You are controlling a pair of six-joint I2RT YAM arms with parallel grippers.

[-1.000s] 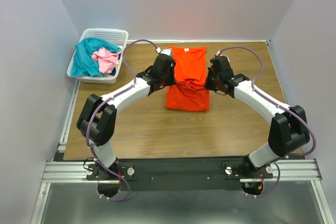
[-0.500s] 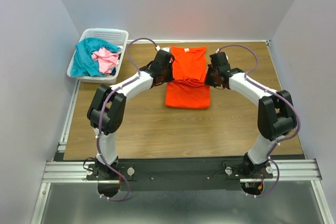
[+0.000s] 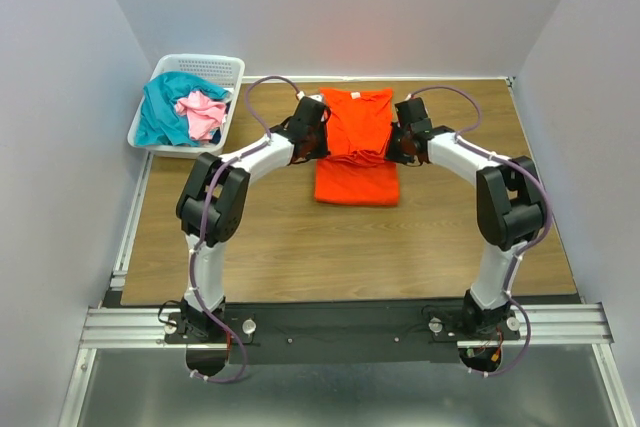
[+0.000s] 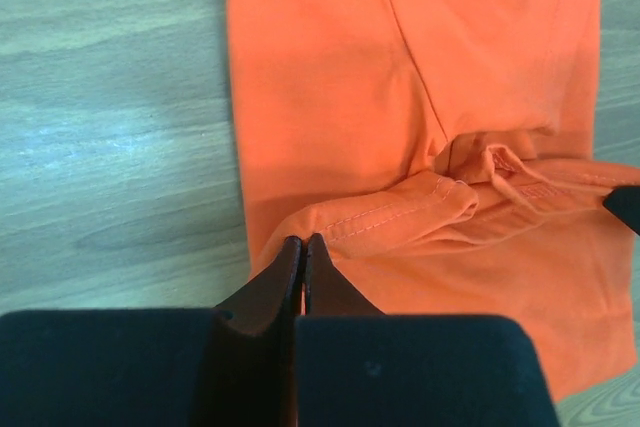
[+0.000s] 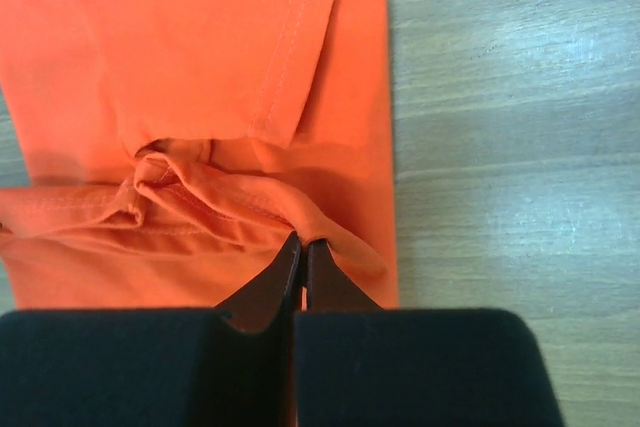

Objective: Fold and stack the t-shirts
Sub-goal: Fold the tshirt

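Over the orange t-shirt (image 3: pixel 357 182), left gripper (image 4: pixel 302 247) and right gripper (image 5: pixel 303 247) (each fully closed) pinch its hem.

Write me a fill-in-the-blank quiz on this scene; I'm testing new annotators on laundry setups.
The left gripper and right gripper are both shut on the orange t-shirt, which lies on the wooden ____.
The teal t-shirt and pink t-shirt sit in the white ____.
In the top view, that container stands to the ____ of the orange t-shirt.
Missing words: table, basket, left.
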